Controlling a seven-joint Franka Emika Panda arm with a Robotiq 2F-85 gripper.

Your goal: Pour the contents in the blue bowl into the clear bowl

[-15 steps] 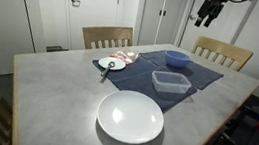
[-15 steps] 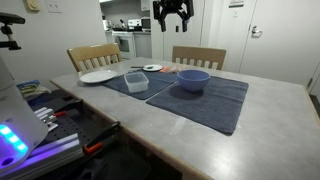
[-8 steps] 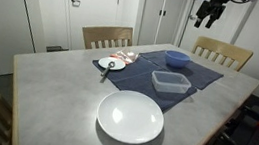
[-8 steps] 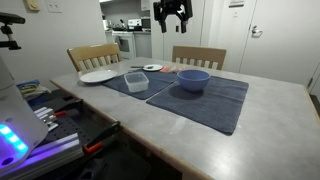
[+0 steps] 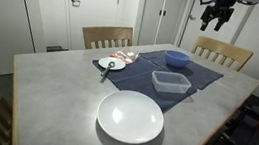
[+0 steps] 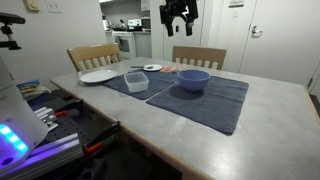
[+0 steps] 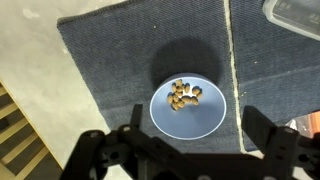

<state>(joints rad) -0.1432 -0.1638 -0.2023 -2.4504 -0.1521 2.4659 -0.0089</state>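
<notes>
**Coming down on the blue bowl: take the rim, not the middle**

The contents, a small heap of light golden-brown bits, lie in the middle of the blue bowl. The bowl stands upright on a dark blue mat. The clear bowl sits near it on the neighbouring mat, apart from it and empty as far as the exterior views show.

The claw hangs high above the surface, its fingers spread wide and holding nothing. In the wrist view the blue bowl lies almost straight below, a little ahead of the line between the fingers.

The step in hand is the descent to a grasp. It is best done as a straight drop with a small sideways shift, so that one finger goes inside the wall and the other outside it. Whether the bowl would fit whole between the fingers is hard to judge from this height, so a pinch on the rim seems the safer choice.

The plastic looks smooth, so the grip should be firm and set well down the wall. The inner finger should stay clear of the heap.

After that, a level lift and a low, slow tilt close over the clear bowl would suit its shallow walls. The white plate and the small saucer lie off this path.
</notes>
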